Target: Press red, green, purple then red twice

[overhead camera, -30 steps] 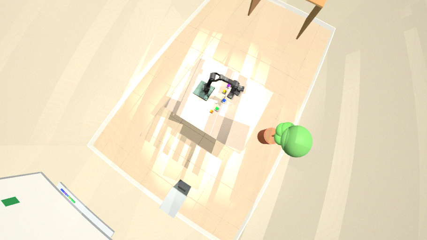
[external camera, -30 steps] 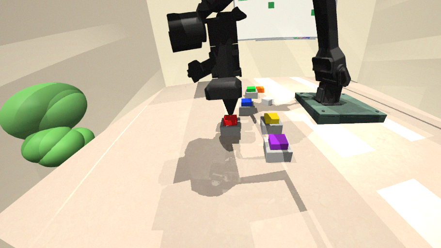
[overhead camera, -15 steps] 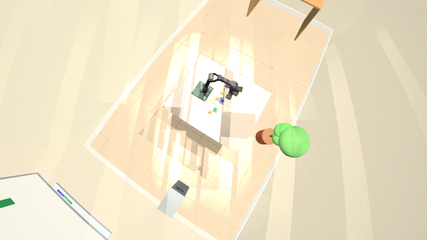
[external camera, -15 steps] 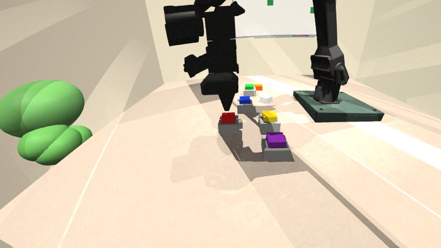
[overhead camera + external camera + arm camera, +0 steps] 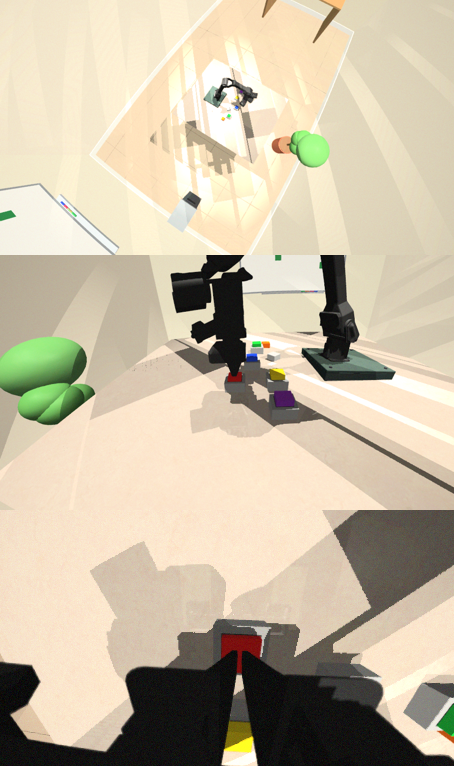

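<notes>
My gripper (image 5: pixel 234 375) (image 5: pixel 239 655) is shut and points straight down, its fingertips at the top of the red button's cap. The red button (image 5: pixel 230 378) (image 5: pixel 240 642) has its cap standing up out of its grey base, not sunk in; the arm hides it in the top view. The green button (image 5: pixel 228 116) (image 5: pixel 256 343) (image 5: pixel 448 722) stands at the far end of the buttons in the exterior view. The purple button (image 5: pixel 241 91) (image 5: pixel 284 399) stands nearest that camera, right of the gripper, its cap up.
The yellow button (image 5: pixel 236 97) (image 5: pixel 276 375) (image 5: pixel 239 737) and blue button (image 5: pixel 236 107) (image 5: pixel 252 357) stand near the red one. A white block (image 5: pixel 228 109) (image 5: pixel 273 356) lies beyond the yellow button. An orange block (image 5: pixel 222 118) (image 5: pixel 266 344) lies beside the green button.
</notes>
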Action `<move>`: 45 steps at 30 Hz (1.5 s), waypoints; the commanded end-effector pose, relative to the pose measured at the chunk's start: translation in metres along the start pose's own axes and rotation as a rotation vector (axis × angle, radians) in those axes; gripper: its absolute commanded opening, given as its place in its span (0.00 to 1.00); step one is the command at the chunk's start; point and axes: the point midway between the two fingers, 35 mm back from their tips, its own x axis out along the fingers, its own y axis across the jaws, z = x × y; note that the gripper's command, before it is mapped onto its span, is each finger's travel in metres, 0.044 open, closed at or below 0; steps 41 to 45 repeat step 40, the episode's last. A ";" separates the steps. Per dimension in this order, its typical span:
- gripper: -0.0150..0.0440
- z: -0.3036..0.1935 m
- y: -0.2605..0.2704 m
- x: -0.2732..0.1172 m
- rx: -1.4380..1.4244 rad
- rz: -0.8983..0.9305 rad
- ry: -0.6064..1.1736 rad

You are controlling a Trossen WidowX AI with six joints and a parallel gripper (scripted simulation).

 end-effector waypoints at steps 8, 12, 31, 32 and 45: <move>0.29 -0.001 -0.001 0.002 -0.003 -0.004 0.003; 0.29 -0.001 -0.001 0.002 -0.003 -0.004 0.003; 0.56 -0.038 0.057 -0.070 -0.004 0.002 0.006; 0.60 -0.049 0.069 -0.079 -0.004 0.003 0.007; 0.91 -0.065 0.083 -0.092 -0.004 0.004 0.009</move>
